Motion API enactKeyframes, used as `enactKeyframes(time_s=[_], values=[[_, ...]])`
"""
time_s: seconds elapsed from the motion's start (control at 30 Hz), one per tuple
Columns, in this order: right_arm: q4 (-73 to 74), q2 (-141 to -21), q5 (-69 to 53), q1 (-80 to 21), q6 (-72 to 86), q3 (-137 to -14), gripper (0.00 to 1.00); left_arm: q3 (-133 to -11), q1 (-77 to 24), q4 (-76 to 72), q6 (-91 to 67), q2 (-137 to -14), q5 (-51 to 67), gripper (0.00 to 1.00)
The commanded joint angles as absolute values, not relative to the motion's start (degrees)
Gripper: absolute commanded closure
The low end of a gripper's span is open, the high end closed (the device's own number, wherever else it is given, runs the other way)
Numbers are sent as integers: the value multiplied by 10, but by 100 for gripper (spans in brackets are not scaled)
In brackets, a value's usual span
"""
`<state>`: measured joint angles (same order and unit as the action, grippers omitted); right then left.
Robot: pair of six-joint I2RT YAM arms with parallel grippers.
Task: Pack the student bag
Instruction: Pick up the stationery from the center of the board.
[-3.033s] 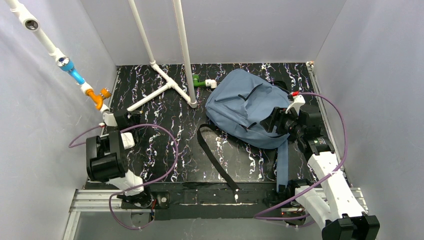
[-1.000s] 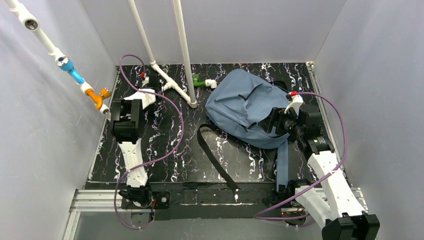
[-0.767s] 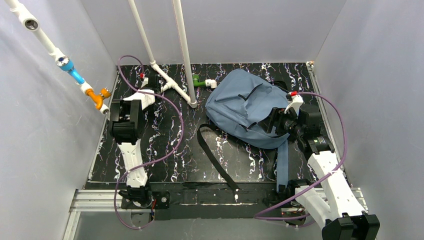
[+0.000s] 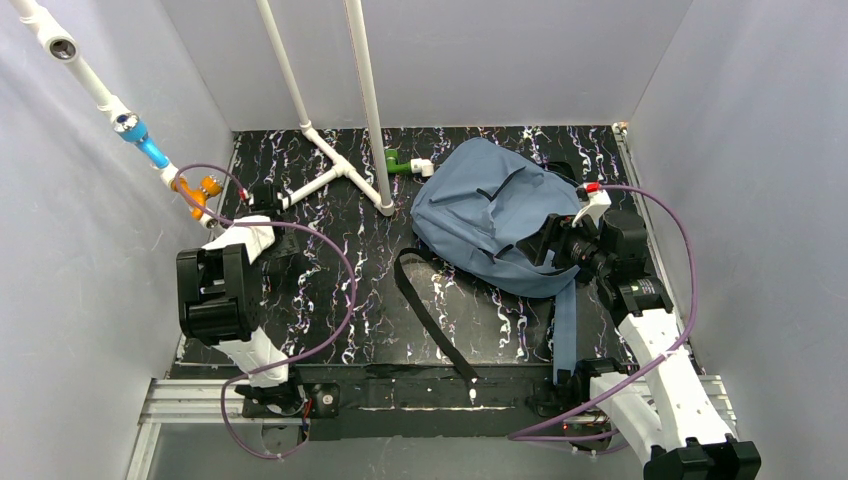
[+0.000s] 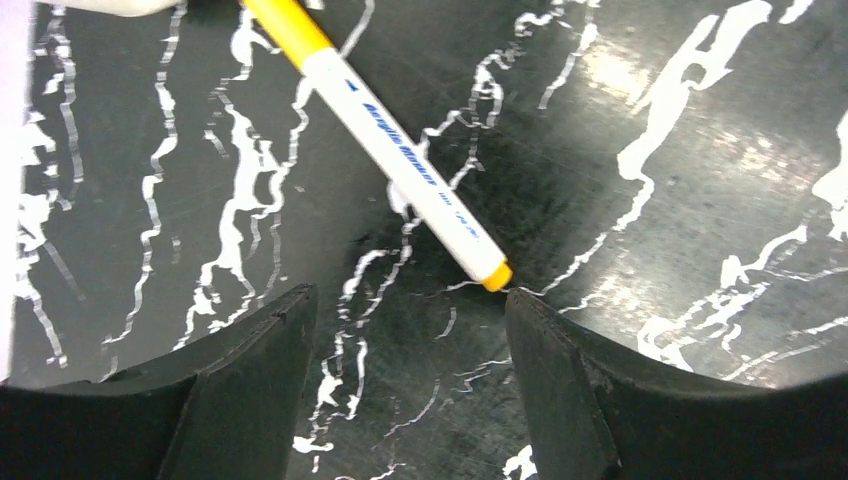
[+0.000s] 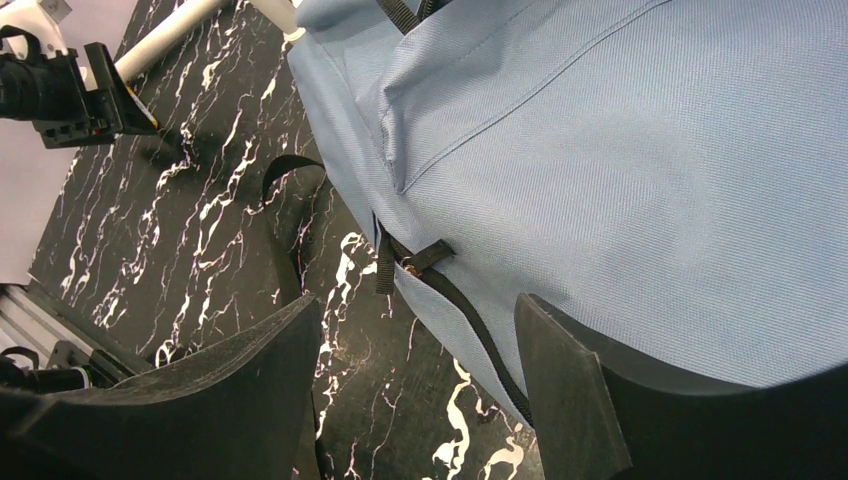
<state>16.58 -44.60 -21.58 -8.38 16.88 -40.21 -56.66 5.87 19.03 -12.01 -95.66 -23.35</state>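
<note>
Concealment: the left gripper point(image 5: 408, 300) is merging with the dark marbled table point(image 4: 350, 300) in the top view, so only the wrist camera is showing its fingers clearly. One marker pen point(image 5: 400, 170), with a yellow cap, a white barrel and blue lettering too small to read, is running out of the top of the left wrist view. The top view is not showing it legibly. The student bag point(image 4: 495, 210) is overflowing the right wrist view at the top and right. In the top view the right arm's wrist is covering part of its right side.

Pose: the left arm is folding at the elbow near the left wall, with its wrist reaching toward the white pipe frame point(image 4: 330, 172) and its claw hanging low over the table. Its jaws are standing spread with nothing between them. The pen's yellow tip is lying just ahead of the finger point(image 5: 560, 380) on the view's right; contact cannot be told. The right arm is stretching up the right side, and the right gripper point(image 6: 420, 310) is pointing leftward into the bag's lower right side.

Relation: the right jaws are standing spread wide and visibly pinching nothing. The bag's slate-blue fabric and a black zip pull point(image 6: 415, 262) are lying just beyond the fingertips. The bag is lying on the table's far right part, well apart from the left claw. One black strap point(image 4: 430, 310) is trailing toward the near edge.
</note>
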Motion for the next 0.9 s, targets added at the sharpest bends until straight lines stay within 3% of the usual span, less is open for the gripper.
enactKeyframes(time_s=[0.0,0.23,0.87], values=[[147,-438,-219,-86,166,-413,21,-548,60,142,-112,-933,-169,34],[147,-435,-218,-86,168,-408,21,-535,61,114,-152,-928,-155,26],[154,-431,-214,-86,169,-415,21,-542,126,157,-288,-970,-146,52]])
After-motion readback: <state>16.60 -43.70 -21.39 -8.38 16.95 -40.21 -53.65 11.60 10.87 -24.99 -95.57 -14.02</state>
